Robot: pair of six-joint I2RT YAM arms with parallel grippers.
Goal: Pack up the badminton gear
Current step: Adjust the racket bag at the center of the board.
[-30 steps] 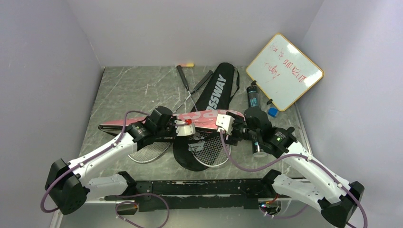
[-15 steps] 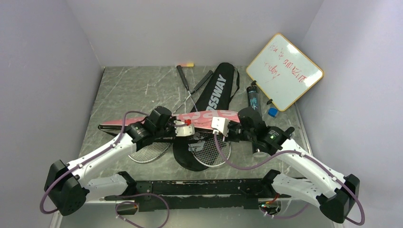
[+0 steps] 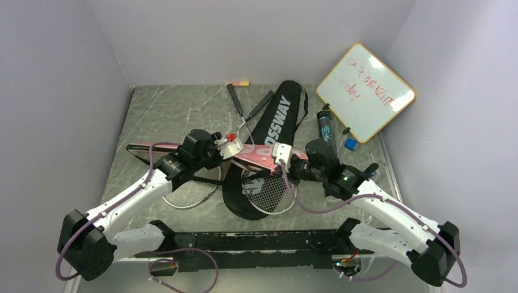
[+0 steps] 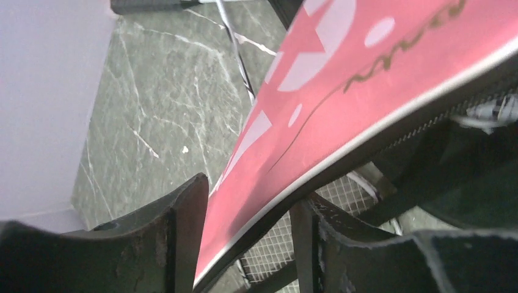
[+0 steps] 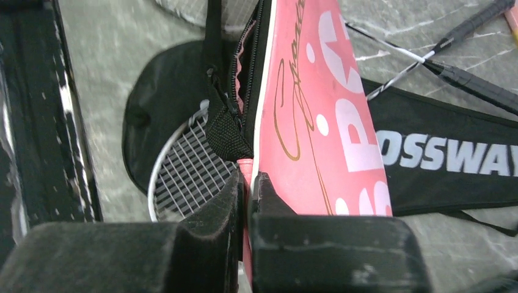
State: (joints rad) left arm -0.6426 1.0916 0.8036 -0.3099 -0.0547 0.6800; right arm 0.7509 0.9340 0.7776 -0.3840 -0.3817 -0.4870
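Far-left table (image 3: 165, 113) lies bare; black cover (image 3: 278, 116) and whiteboard (image 3: 365, 91) crowd the right.

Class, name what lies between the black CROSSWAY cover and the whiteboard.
The dark tube lies there, with a small blue object by the whiteboard; top view shows it.

Top view: lit evenly and softly from above; no hard glare; only faint, diffuse shadows under the arms (image 3: 131, 201) on the bench (image 3: 159, 116). Sharp to the corners, no edge distortion seen.

Left wrist view: bright; wall (image 4: 43, 91) washed pale; left end effector (image 4: 250, 195) dark, underexposed and soft; pink cover (image 4: 379, 79) slightly blurred close to the lens.

Right wrist view: right end effector (image 5: 247, 180) out of focus and grainy; left margin smeared; cover lettering legible.
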